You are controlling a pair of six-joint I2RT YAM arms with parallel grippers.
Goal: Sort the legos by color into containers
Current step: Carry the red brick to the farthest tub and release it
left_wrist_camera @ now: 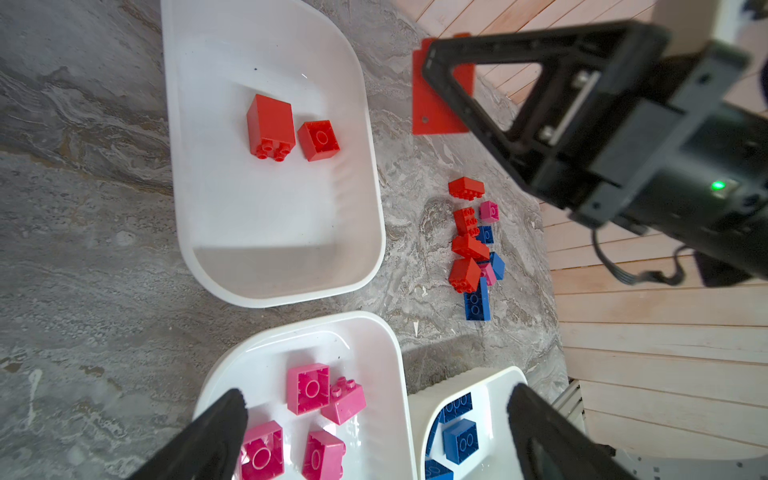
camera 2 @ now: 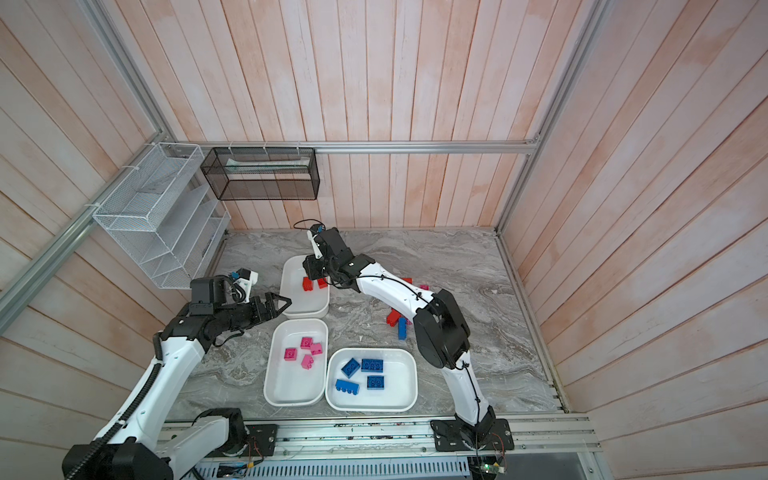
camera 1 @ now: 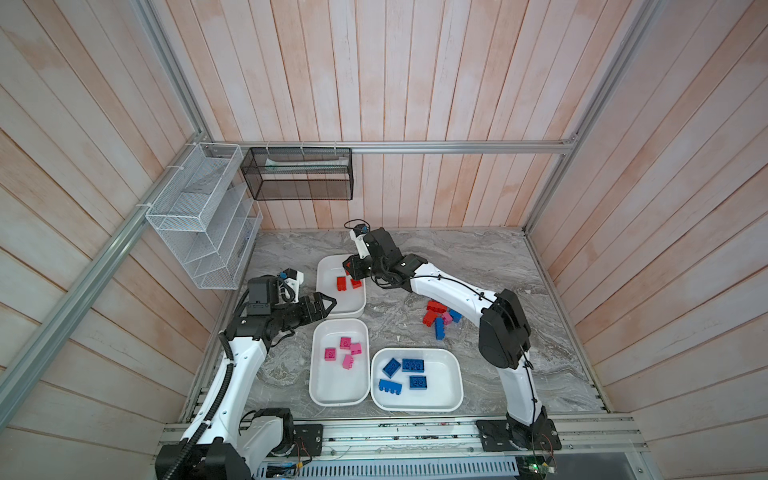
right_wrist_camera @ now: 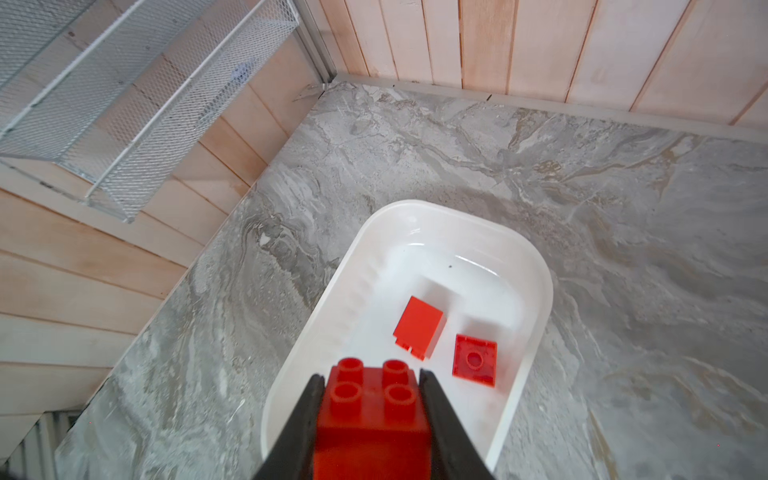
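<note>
Right hand point(right_wrist_camera: 371, 399) clamped on a red brick point(right_wrist_camera: 370, 411) above the red tub point(right_wrist_camera: 536, 291)
Left hand point(camera 1: 320, 305) gapes wide, left of centre in both top views, holding nothing

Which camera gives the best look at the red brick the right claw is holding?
The right wrist view: the held red brick fills the foreground, studs clear, pinched in the right gripper above the tub. In the left wrist view a finger covers part of it. In both top views the arm hides it.
</note>
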